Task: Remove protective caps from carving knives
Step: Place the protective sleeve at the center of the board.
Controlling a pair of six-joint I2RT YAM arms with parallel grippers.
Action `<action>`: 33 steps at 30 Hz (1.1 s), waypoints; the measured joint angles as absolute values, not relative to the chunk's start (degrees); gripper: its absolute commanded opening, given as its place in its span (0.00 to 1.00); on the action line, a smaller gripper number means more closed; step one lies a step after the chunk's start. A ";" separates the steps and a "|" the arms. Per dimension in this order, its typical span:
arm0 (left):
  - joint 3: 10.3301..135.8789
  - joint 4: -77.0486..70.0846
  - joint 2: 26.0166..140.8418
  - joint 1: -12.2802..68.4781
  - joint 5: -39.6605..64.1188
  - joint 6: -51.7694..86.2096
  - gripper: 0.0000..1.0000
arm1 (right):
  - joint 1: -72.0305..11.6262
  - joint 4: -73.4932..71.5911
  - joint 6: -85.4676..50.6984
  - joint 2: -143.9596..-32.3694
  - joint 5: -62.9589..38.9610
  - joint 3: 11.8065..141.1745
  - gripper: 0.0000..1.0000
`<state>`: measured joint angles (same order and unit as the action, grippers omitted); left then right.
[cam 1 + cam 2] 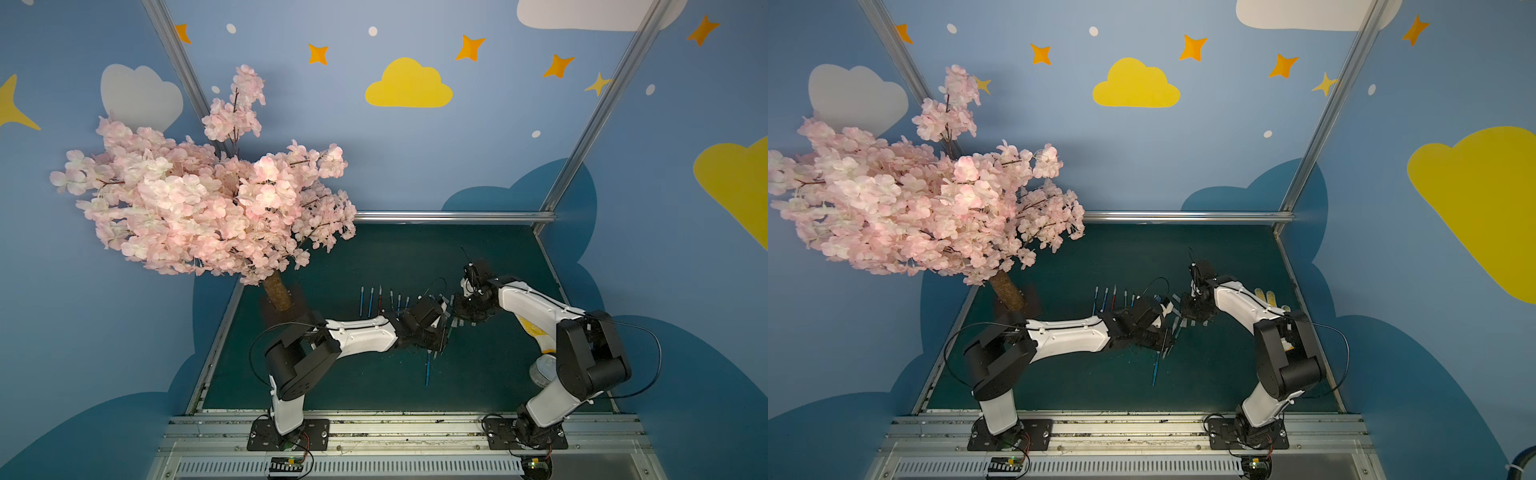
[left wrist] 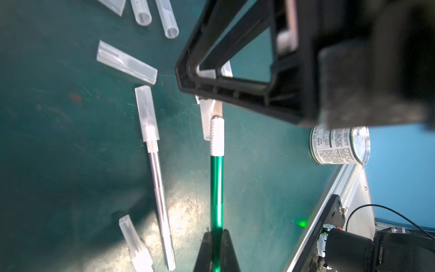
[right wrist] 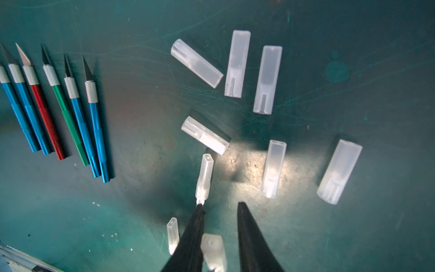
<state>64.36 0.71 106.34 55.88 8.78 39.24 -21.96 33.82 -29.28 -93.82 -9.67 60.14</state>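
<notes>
- Dark green, scratched bench (image 1: 374, 257) fills the floor of a booth whose blue walls (image 1: 457, 158) carry painted clouds and stars.
- Mid-bench, the green knife (image 2: 217, 188) is held by its handle in the left end effector (image 2: 216, 233), whose fingers are closed tight on it.
- Its blade (image 2: 217, 109) shows bare above the knurled collar, with the tip hidden behind the right end effector (image 3: 220, 203).
- That end effector's fingers stand a narrow gap apart. One cap (image 3: 213, 252) sits between them against one finger, and I cannot tell whether it is clamped.
- A second cap (image 3: 204, 179) shows just past the same finger's tip, on the whitish knife.
- More protective caps (image 3: 267, 80) lie loose and scattered on the bench just beyond.
- A whitish knife (image 2: 159, 188) lies beside the green one, its cap still on.
- Six carving knives (image 3: 67, 117) with bare blades lie side by side in a row, apart from the caps: four blue, one red, one green.
- A blue knife (image 1: 428, 372) (image 1: 1155, 372) lies alone nearer the arm bases in both top views.
- A printed tin (image 2: 336, 146) stands near the right arm's base.
- A pink blossom tree (image 1: 199, 208) rises at the bench's left edge.
</notes>
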 measured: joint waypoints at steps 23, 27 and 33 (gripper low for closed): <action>67.42 0.80 110.80 55.31 10.63 40.23 0.05 | -21.78 34.92 -29.30 -93.80 -7.92 60.97 0.26; 67.37 1.67 111.13 54.98 10.59 40.36 0.05 | -21.69 35.70 -29.30 -93.82 -7.86 61.14 0.26; 67.37 1.91 111.11 54.96 10.57 40.36 0.05 | -21.45 36.05 -29.28 -93.80 -7.75 61.84 0.26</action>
